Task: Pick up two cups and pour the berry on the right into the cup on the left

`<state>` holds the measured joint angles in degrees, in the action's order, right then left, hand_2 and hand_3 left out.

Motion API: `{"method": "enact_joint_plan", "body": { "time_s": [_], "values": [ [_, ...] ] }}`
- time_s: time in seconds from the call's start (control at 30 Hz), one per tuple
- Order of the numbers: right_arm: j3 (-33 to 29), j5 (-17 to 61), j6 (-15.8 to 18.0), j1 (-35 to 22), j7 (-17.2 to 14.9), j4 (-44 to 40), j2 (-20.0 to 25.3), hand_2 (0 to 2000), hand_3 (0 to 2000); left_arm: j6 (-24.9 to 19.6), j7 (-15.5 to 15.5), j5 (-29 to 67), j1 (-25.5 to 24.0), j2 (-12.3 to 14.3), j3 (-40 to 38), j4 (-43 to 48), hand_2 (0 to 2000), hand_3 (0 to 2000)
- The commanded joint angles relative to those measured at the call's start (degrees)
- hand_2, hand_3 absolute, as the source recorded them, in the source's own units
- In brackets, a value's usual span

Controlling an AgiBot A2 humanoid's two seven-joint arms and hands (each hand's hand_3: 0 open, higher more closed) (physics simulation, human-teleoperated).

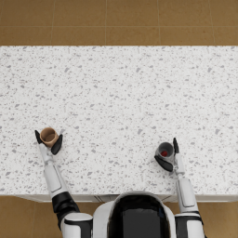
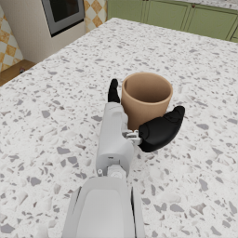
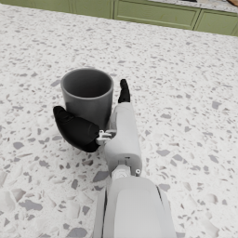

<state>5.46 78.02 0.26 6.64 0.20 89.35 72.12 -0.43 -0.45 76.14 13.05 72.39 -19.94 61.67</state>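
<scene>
A tan cup [image 1: 48, 135] [image 2: 145, 96] stands upright on the speckled counter [image 1: 116, 93] at the left. It looks empty. My left hand [image 1: 50, 146] [image 2: 122, 132] lies around it, thumb on one side and straight fingers on the other, without closing. At the right stands a grey cup [image 1: 165, 150] [image 3: 88, 94] with a red berry [image 1: 164, 153] inside. The berry is hidden in the right wrist view. My right hand [image 1: 171, 159] [image 3: 116, 132] flanks this cup the same way, fingers extended. Both cups rest on the counter.
The counter's front edge [image 1: 116, 195] runs just behind both hands. Brown floor tiles [image 1: 116, 23] lie beyond its far edge. Green cabinets [image 3: 153, 11] and an oven door [image 2: 62, 14] show far off in the wrist views.
</scene>
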Motion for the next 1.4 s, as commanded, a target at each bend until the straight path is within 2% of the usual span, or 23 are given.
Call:
{"method": "enact_joint_plan", "body": {
  "time_s": [0.03, 0.07, 0.1, 0.13, 0.17, 0.2, 0.27, 0.33, 0.5, 0.53, 0.6, 0.63, 0.77, 1.0, 1.2, 1.4],
  "values": [
    [0.96, 0.0, -0.1, -1.11, 0.02, -2.09, 0.37, 0, 0, 0.07, 0.0, 0.0, 0.03, -0.04, 0.84, -0.96, 0, 0],
    [1.2, 0.0, -0.14, -1.4, 0.07, -2.49, 0.49, 0, 0, 0.19, 0.01, 0.01, -0.28, -0.01, 1.19, -0.07, 0, 0],
    [1.1, 0.01, -0.19, -0.97, 0.11, -2.6, 0.39, 1361, 327, 0.36, 0.04, 0.02, -0.24, -0.03, 1.65, -0.95, 1361, 327],
    [0.98, 0.02, -0.22, -1.14, 0.19, -2.33, 0.42, 2000, 653, 0.42, 0.02, 0.05, -1.05, 0.03, 1.84, 0.5, 2000, 653],
    [1.42, 0.05, -0.24, -1.59, 0.18, -3.99, 0.51, 2000, 980, 0.2, 0.02, 0.08, -1.35, 0.0, 2.16, 0.43, 2000, 980],
    [1.05, 0.06, -0.54, -1.12, 0.38, -2.09, 0.28, 2000, 1280, -0.11, 0.07, 0.08, -1.53, -0.03, 2.26, 0.18, 2000, 1280],
    [0.3, 0.08, -1.45, -0.8, 0.36, 0.72, 0.12, 2000, 1280, -0.42, -0.17, 0.03, -0.71, -0.15, 1.61, 0.55, 2000, 1280],
    [0.47, 0.04, 0.41, -1.19, 0.24, 2.96, 0.44, 2000, 1280, -0.14, -0.24, 0.02, -1.15, -0.12, 3.2, 0.12, 2000, 1280],
    [1.13, 0.01, 3.26, -4.61, 0.07, 5.97, 2.1, 2000, 1280, -0.26, 0.1, 0.04, -5.68, 1.08, 6.88, 18.98, 2000, 1280],
    [0.56, 0.01, 3.44, -6.15, 0.04, 9.11, 2.64, 2000, 1280, -0.41, 0.15, 0.04, -6.28, 1.3, 8.38, 22.86, 2000, 1280],
    [0.99, 0.0, 3.62, -9.34, 0.01, 8.76, 3.92, 2000, 1280, -0.59, 0.22, 0.04, -7.3, 1.58, 12.4, 27.93, 2000, 1280],
    [2.16, 0.0, 3.63, -17.07, 0.03, 5.12, 7.48, 2000, 1280, -0.67, 0.23, 0.04, -5.38, 1.63, 19.91, 30.16, 2000, 1280],
    [3.63, -0.01, 3.99, -23.24, 0.0, 2.64, 10.29, 2000, 1280, -0.89, 0.24, 1.84, -2.79, 2.71, 23.85, 30.52, 2000, 1280],
    [5.35, 12.63, 4.21, -28.4, 0.03, -1.22, 12.25, 2000, 1280, -1.07, 0.27, 13.17, -1.2, 4.19, 27.93, 32.69, 2000, 1280],
    [6.4, 23.55, 4.42, -32.42, 0.03, -4.03, 13.92, 2000, 1280, -1.2, 0.28, 15.21, -0.42, 5.32, 31.72, 32.77, 2000, 1280],
    [9.0, 34.53, 4.68, -33.9, 0.02, -0.3, 14.89, 2000, 1280, -1.26, 0.32, 15.48, 0.68, 6.51, 33.86, 30.29, 2000, 1280]
  ]
}}
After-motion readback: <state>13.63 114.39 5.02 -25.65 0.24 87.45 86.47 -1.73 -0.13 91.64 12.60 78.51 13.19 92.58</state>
